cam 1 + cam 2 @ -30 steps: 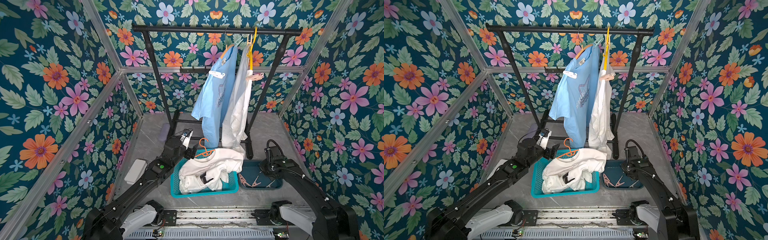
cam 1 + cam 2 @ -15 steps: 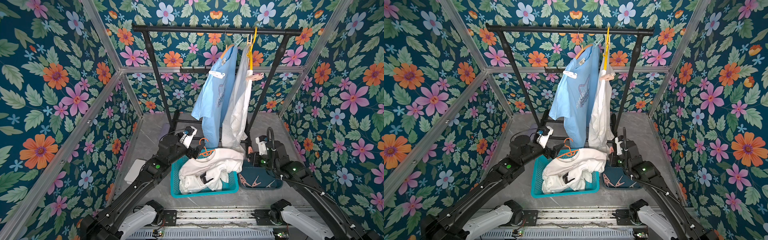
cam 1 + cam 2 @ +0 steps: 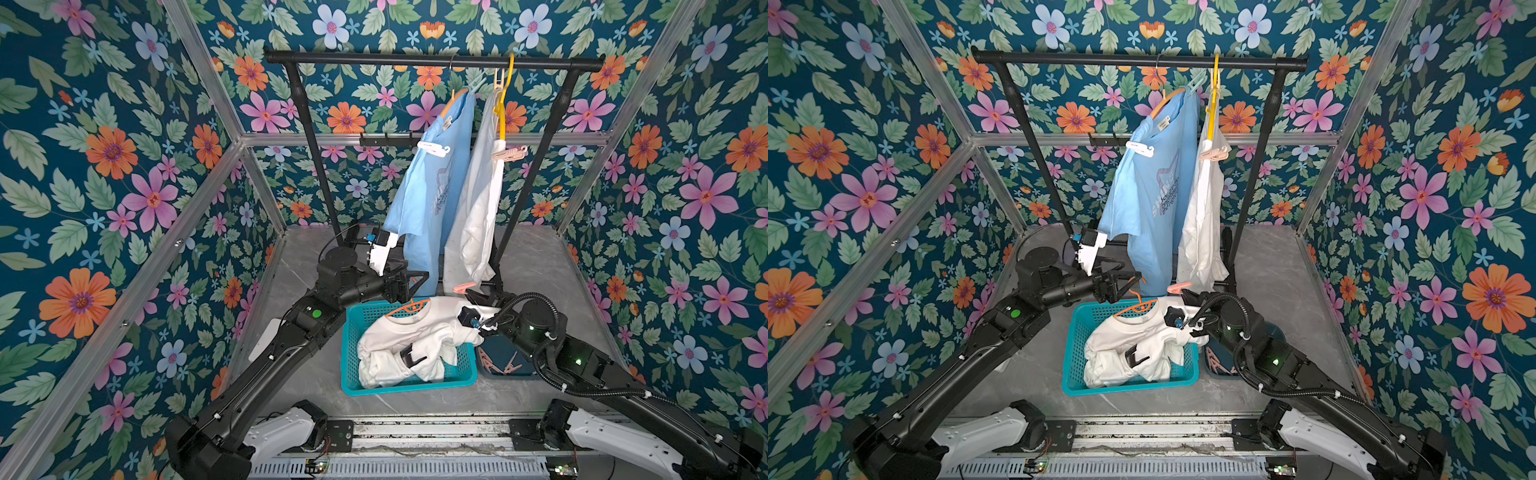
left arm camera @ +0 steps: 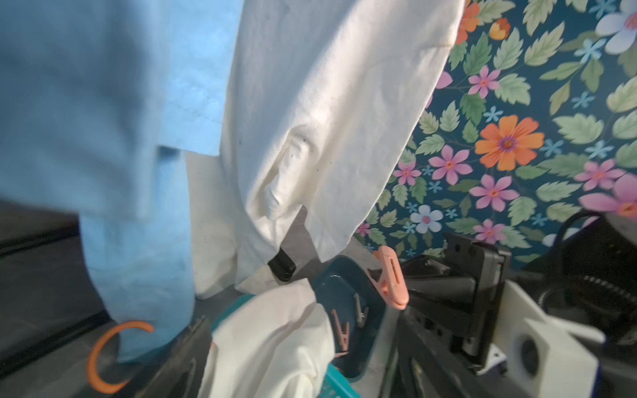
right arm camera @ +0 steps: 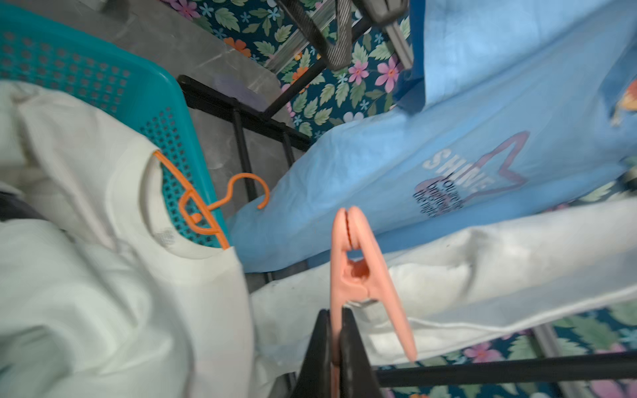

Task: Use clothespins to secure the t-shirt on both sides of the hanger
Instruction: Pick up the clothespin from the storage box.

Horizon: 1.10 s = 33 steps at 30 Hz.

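Observation:
A white t-shirt (image 3: 415,345) lies crumpled in the teal basket (image 3: 353,328), an orange hanger (image 3: 409,306) through its collar (image 5: 162,234). My right gripper (image 5: 334,317) is shut on one leg of a pink clothespin (image 5: 355,268), held above the basket's back right corner (image 3: 464,286). My left gripper (image 3: 411,286) hovers open just above the hanger's hook (image 4: 103,355), with nothing between its fingers. More clothespins (image 4: 341,330) lie in the dark blue tray (image 3: 494,353) to the right of the basket.
A black rack (image 3: 432,62) stands behind the basket. From it hang a blue shirt (image 3: 432,195) with a white pin (image 3: 434,147) and a white shirt (image 3: 478,208) with a pink pin (image 3: 509,154). Both hems hang close to my grippers.
My right arm came up out of the tray with the pink clothespin and swung left toward the basket. The left gripper rose a little by the hanger hook.

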### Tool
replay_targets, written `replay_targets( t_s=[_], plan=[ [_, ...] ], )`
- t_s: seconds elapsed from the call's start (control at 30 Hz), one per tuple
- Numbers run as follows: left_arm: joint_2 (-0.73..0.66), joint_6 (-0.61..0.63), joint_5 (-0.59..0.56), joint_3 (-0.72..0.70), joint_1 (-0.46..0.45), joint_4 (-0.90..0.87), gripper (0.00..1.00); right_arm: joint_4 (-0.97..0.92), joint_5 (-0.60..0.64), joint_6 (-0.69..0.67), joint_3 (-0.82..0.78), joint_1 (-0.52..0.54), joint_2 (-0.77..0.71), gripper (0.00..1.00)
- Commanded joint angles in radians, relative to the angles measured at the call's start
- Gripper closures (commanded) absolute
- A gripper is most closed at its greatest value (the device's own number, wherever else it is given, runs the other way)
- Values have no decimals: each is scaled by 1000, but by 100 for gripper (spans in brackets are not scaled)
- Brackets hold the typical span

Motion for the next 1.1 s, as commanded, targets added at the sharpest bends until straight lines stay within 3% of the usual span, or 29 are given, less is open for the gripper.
replay_targets(
  t_s=[0.0,0.1,0.23,0.4,0.57,0.73,0.97,1.07],
  plan=[
    [25,-287,119,12,-2,30,15,224,40,-403,-9,2,16,100],
    [34,-372,162,11,-15,63,13,243,29,-477,10,2,21,100],
    [13,-558,195,-67,-50,346,13,276,15,-518,23,2,31,100],
    [38,-581,170,-59,-117,376,17,312,8,-549,34,3,53,100],
    [83,-583,186,-30,-157,421,29,344,-7,-562,42,14,67,100],
    [100,-582,185,-12,-163,422,50,367,-17,-566,39,25,58,100],
    [99,-609,181,-21,-167,462,71,382,-24,-572,21,28,45,100],
    [96,-618,179,-30,-168,470,72,385,-34,-580,13,28,36,100]
  ],
)
